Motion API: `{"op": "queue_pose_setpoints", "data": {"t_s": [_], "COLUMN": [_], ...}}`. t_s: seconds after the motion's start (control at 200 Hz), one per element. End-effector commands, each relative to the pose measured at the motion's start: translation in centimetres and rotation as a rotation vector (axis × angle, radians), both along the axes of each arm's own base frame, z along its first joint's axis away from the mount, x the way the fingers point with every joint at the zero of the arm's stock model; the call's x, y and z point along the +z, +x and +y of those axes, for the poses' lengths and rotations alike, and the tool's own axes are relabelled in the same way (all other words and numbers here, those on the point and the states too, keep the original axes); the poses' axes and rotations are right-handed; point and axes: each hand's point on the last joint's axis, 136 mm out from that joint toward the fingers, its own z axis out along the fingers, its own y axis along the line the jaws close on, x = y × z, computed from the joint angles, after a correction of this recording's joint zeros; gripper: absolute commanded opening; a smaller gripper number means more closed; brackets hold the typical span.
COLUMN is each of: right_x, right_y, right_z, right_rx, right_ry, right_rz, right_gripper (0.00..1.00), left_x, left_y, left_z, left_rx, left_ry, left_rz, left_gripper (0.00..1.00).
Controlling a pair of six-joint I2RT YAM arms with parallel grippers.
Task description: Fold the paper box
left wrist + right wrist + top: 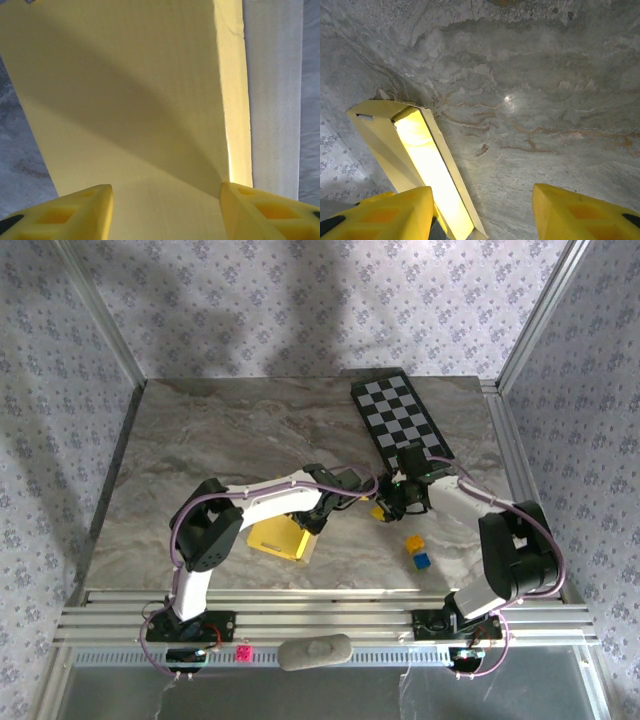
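Yellow cardboard paper box [275, 538] sits on the grey marble table [230, 430] under my left gripper [165, 212], jaws apart. My right gripper [481, 215] is apart too, and empty. I reckon we're midway: the body looks formed, but one long side gapes unclosed.

The paper box [140, 100] is thin, matt yellow card with a faint ribbed grain, and its inside face is paler and whitish. Close against the box, the fingers [75, 212] of the left hand [166, 192] are moulded yellow plastic with a dull sheen. The surface [545, 100] under the box looks like smooth, grey veined marble, with one small glossy glint.
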Motion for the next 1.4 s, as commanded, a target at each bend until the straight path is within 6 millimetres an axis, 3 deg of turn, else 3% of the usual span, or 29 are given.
{"op": "queue_pose_setpoints", "data": {"t_s": [0.0, 0.14, 0.48, 0.71, 1.039, 1.394], "right_x": [-0.1, -0.3, -0.5, -0.6, -0.5, -0.6], "right_y": [0.3, 0.4, 0.5, 0.5, 0.3, 0.2], "right_z": [0.2, 0.2, 0.1, 0.2, 0.1, 0.0], "right_rx": [-0.002, -0.001, -0.004, -0.005, -0.008, -0.008], "right_ry": [0.016, 0.017, 0.025, 0.028, 0.026, 0.025], "right_rz": [0.017, 0.024, 0.028, 0.031, 0.029, 0.033], "right_gripper": [0.56, 0.56, 0.56, 0.56, 0.55, 0.55], "left_x": [2.6, 3.0, -0.7, -2.5, -3.1, -0.7], "left_y": [-0.1, -0.2, -0.3, -0.7, -0.7, 0.2], "left_z": [-1.8, -2.2, -0.4, -0.5, 0.0, -0.7], "left_rx": [0.028, 0.042, 0.05, 0.044, 0.024, 0.008], "left_ry": [-0.131, -0.182, -0.05, -0.033, -0.019, -0.07], "left_rz": [-0.002, 0.019, 0.068, 0.096, 0.084, 0.036], "left_gripper": [0.6, 0.63, 0.62, 0.57, 0.25, 0.0]}}
